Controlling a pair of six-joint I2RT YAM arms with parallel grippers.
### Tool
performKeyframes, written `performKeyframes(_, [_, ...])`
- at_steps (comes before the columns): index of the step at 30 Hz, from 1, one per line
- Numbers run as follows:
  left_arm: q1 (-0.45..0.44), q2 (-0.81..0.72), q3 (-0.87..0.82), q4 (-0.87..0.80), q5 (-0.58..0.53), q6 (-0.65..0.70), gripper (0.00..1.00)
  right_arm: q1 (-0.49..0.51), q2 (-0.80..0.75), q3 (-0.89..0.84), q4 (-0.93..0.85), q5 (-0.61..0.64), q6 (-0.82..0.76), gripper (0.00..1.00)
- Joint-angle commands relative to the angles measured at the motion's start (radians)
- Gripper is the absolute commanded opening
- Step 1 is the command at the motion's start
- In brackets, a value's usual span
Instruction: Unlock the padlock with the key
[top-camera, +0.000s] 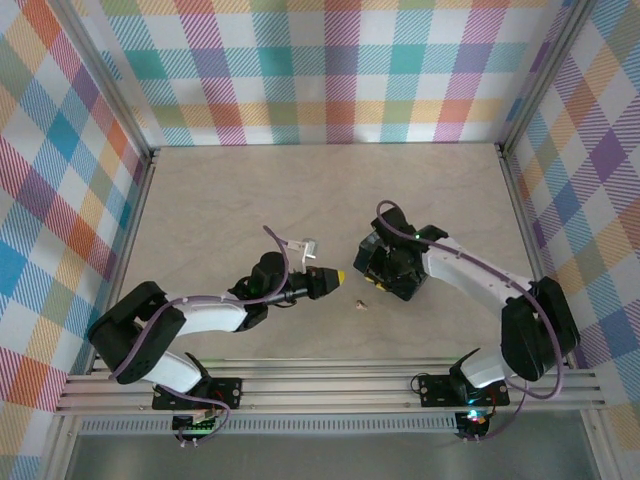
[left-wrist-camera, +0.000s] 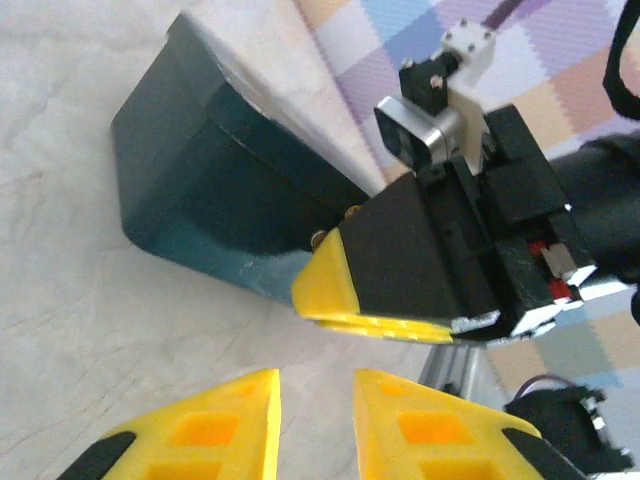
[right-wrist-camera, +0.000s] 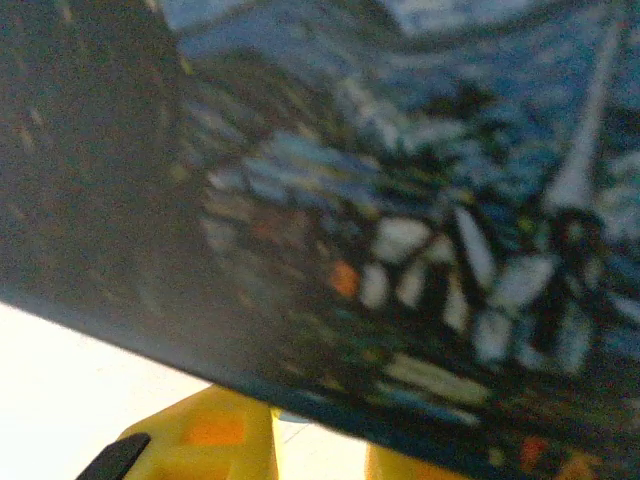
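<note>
- Left gripper (top-camera: 338, 277): fingers slightly parted, nothing held.
- Small brass piece (top-camera: 362, 303): on the table (top-camera: 300, 190) between the 2 grippers; we cannot confirm it as the key.
- Right gripper (top-camera: 383, 265): clenched on dark box (left-wrist-camera: 200, 190); we discern no padlock.

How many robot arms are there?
2. The left arm reaches in from the near-left corner; the right arm from the near-right, at a dark box. None seem hidden.

no legible text, no readable labels
</note>
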Motion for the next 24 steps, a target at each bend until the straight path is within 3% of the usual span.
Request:
performKeyframes(1, [0.005, -0.008, 0.035, -0.222, 0.046, 0.110, 0.25, 0.004, 0.040, -0.027, 0.039, 0.086, -0.079, 0.00])
performKeyframes(8, [-0.013, -0.005, 0.135, -0.512, 0.009, 0.214, 0.25, 0.008, 0.086, -0.100, 0.137, 0.143, -0.132, 0.00])
performKeyframes(9, [-0.019, -0.001, 0.155, -0.555, -0.006, 0.226, 0.25, 0.008, 0.088, -0.106, 0.147, 0.143, -0.132, 0.04])
performKeyframes(16, [-0.084, 0.083, 0.327, -0.812, -0.103, 0.262, 0.26, 0.010, 0.040, -0.154, 0.206, 0.101, -0.106, 0.53])
performKeyframes(24, [-0.165, 0.230, 0.549, -1.014, -0.195, 0.217, 0.24, 0.000, -0.160, -0.220, 0.164, 0.095, -0.039, 0.60])
